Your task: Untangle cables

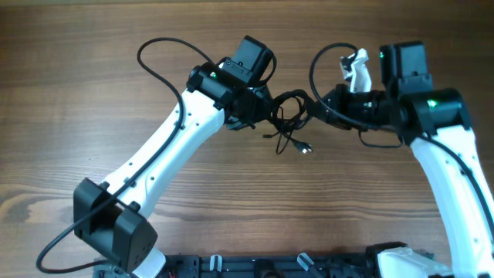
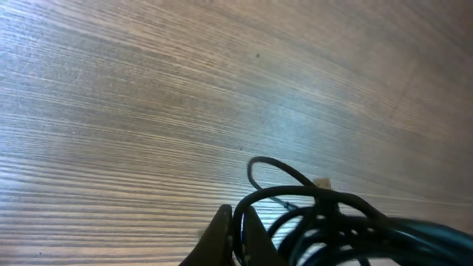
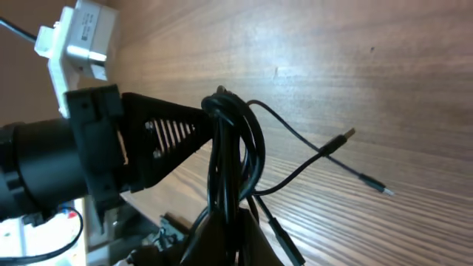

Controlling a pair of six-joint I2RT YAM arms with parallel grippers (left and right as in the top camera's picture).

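1. My left gripper (image 1: 261, 106) is pressed together and pinches the cables (image 1: 287, 116) at its tip. In the right wrist view the bundle wraps over that tip.
2. My right gripper (image 1: 315, 105) is clamped tight on the same bundle from the opposite side, and the cords run straight into its jaws.
3. The cables hang bunched in a looped knot between the two grippers, over the middle of the table (image 1: 93, 62).
4. Two thin strands trail out of the knot toward the near edge, ending in small plug ends (image 1: 306, 150). I cannot tell whether those touch the wood.
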